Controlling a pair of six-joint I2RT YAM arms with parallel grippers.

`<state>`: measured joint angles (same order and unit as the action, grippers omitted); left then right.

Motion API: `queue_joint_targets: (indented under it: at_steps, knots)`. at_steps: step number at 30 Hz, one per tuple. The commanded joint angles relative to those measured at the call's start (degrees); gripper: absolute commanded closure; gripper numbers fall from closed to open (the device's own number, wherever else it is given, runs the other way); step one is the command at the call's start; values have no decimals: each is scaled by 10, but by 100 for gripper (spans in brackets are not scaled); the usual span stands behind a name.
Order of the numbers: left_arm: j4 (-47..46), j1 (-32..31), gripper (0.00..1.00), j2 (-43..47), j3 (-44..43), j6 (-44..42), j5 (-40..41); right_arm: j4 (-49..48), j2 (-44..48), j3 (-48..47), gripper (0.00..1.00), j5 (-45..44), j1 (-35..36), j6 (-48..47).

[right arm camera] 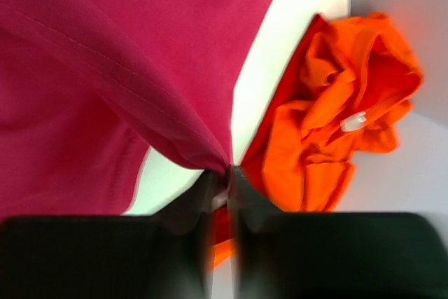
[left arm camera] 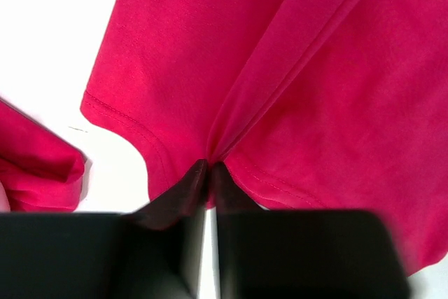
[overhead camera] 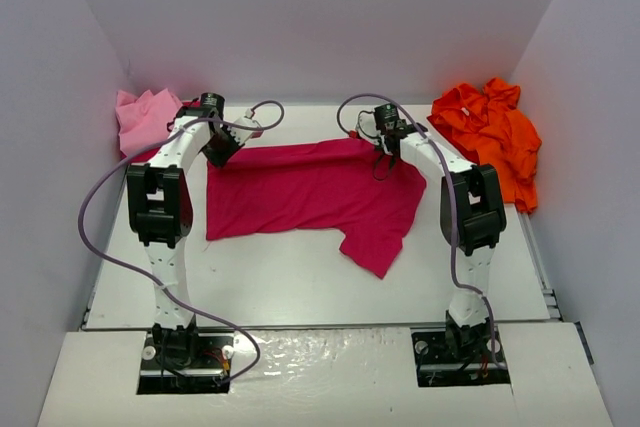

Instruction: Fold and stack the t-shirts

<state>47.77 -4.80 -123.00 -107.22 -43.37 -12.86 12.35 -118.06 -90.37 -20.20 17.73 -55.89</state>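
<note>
The crimson-magenta t-shirt (overhead camera: 310, 192) lies spread across the middle of the table, one sleeve hanging toward the front right. My left gripper (overhead camera: 222, 147) is at its far left corner, and in the left wrist view (left arm camera: 208, 166) the jaws pinch a gathered fold of the crimson cloth (left arm camera: 280, 68) by the hem. My right gripper (overhead camera: 383, 159) is at the far right corner; the right wrist view (right arm camera: 229, 171) shows it closed on a bunched tip of the crimson cloth (right arm camera: 105, 47). A light pink t-shirt (overhead camera: 143, 119) sits crumpled at the back left. A bright orange t-shirt (overhead camera: 492, 137) is heaped at the back right.
The white table (overhead camera: 300, 287) is boxed in by pale walls on the left, back and right. Grey cables loop off both arms. The orange heap (right arm camera: 329, 131) lies close beside my right gripper. Another crimson fold (left arm camera: 42, 173) lies left of the left gripper.
</note>
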Motion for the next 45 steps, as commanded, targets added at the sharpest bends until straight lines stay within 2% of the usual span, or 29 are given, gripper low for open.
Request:
queue_joint_targets:
  at_steps: [1, 2, 3, 4, 8, 11, 13, 15, 16, 18, 19, 20, 21, 22, 23, 24, 37, 41, 45]
  knots:
    - [-7, 2, 67, 38, -7, -1, 17, 66, 42, 2, 27, 2, 8, 20]
    - [-15, 5, 44, 38, -5, 7, 21, 76, 44, 2, 11, 7, 8, 23]
    - [-22, 9, 19, 41, -3, 14, 19, 82, 49, 3, 9, 16, 6, 25]
    - [-33, 14, 12, 49, 2, 22, 11, 84, 56, 5, 8, 28, 3, 28]
    - [-80, 22, 12, 94, 23, 49, -23, 84, 77, -9, 14, 68, -9, 48]
    - [-80, 23, 12, 93, 4, 68, -25, 84, 83, -28, 19, 89, -20, 60]
    - [-81, 23, 12, 81, -17, 72, -25, 84, 74, -45, 38, 109, -27, 72]
    - [-80, 23, 12, 61, -47, 81, -24, 84, 52, -77, 44, 103, -27, 89]
    - [-73, 22, 15, 52, -61, 83, -25, 85, 42, -91, 53, 100, -26, 93]
    - [-67, 21, 21, 31, -93, 90, -21, 84, 19, -118, 64, 94, -26, 96]
    - [-62, 21, 33, 21, -107, 91, -21, 85, 6, -130, 88, 93, -26, 96]
    - [-59, 20, 45, 11, -121, 94, -21, 85, -5, -144, 100, 93, -26, 98]
    - [-59, 20, 57, 1, -134, 101, -21, 85, -12, -161, 100, 96, -26, 103]
    - [-59, 18, 82, -7, -140, 108, -21, 88, -24, -175, 100, 100, -26, 106]
    - [-63, 17, 97, -14, -145, 109, -19, 88, -32, -184, 100, 104, -25, 106]
    - [-71, 16, 100, -18, -151, 120, -17, 88, -46, -192, 100, 113, -22, 112]
    - [-64, -11, 100, -99, -186, 140, -43, 90, -207, -334, 100, 163, -14, 156]
    - [-35, -15, 100, -131, -218, 138, -52, 94, -236, -354, 100, 156, -13, 161]
    - [18, -19, 100, -171, -256, 134, -39, 118, -245, -338, 100, 114, -13, 153]
